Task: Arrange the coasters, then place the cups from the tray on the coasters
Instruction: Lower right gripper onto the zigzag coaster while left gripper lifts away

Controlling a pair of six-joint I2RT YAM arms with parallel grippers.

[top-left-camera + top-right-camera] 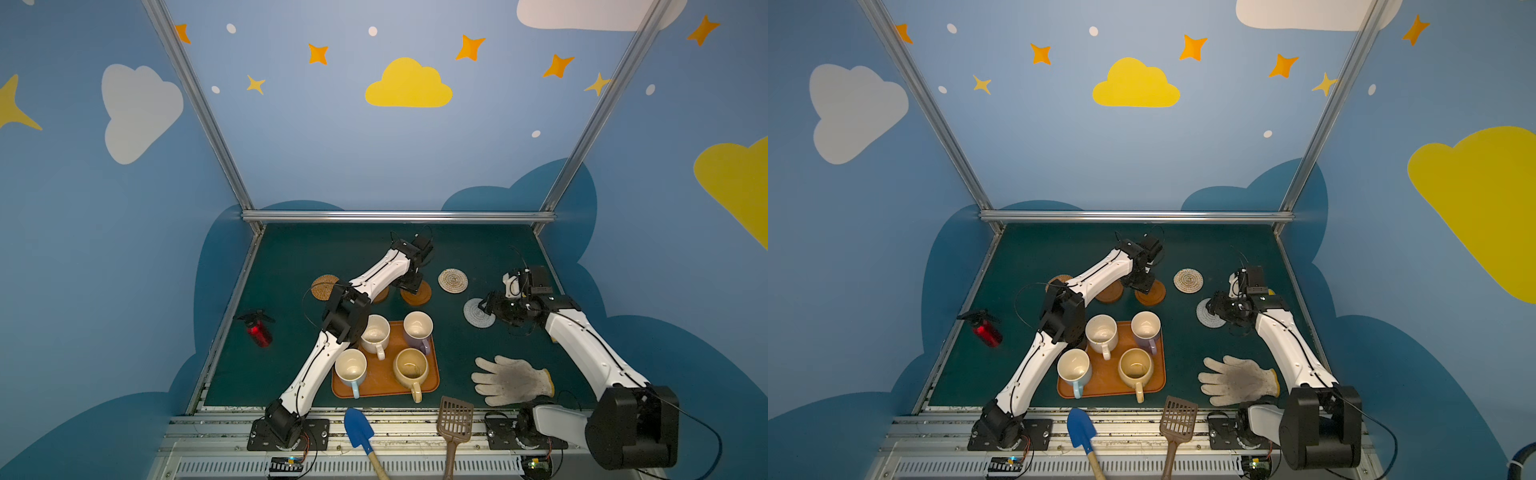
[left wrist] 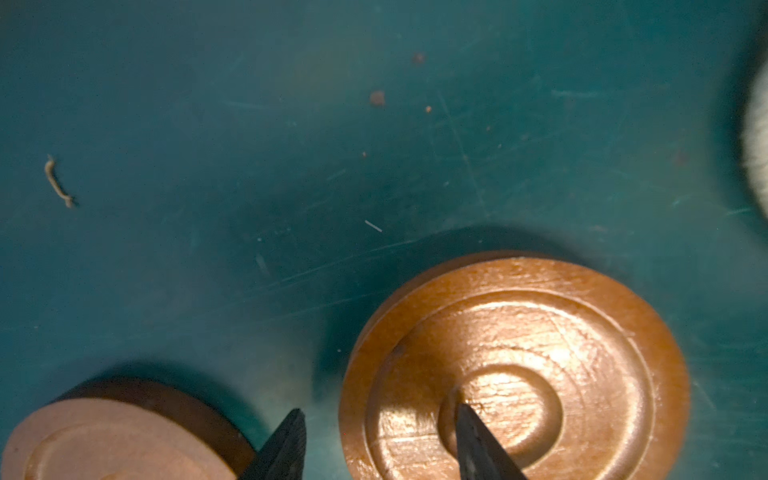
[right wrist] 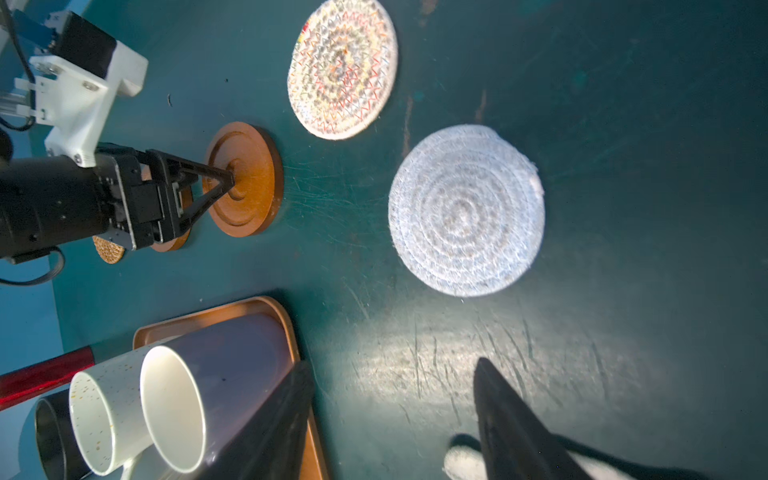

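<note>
A: Item, coasters: five, all out on the bench (image 1: pixel 291 257), none on the tray. Across the far half, from the left edge: tan rattan coaster (image 1: pixel 323 286), first wooden coaster (image 1: pixel 381 295) partly hidden under the left arm, second wooden coaster (image 1: pixel 417 295), cream rope coaster (image 1: pixel 452 281), grey-white rope coaster (image 1: pixel 477 314) nearer the right edge and a little closer to the front

B: Item, cups?

A: Five, all on the tray (image 1: pixel 384 380) near the middle of the front edge. Lavender mug (image 1: pixel 417 330), speckled white mug (image 1: pixel 376 336), blue mug (image 1: pixel 351 370), tan-yellow mug (image 1: pixel 411 370); black mug (image 3: pixel 54 436) shows only from the right wrist camera, at the tray's back left under the left arm. No cup is on a coaster yet

B: Left tool?

A: Left tool (image 2: pixel 380 440) has its jaws apart, holding nothing; one fingertip rests in the centre dimple of the second wooden coaster, the other hangs over bare bench between the two wooden discs

B: Right tool?

A: Right tool (image 3: pixel 395 419) stands parted and empty, just beside the grey-white rope coaster, not touching it

B: Progress?

A: By my reading, spreading the coasters is nearly complete, with spacing perhaps due a last nudge. All five cup placements remain
</note>
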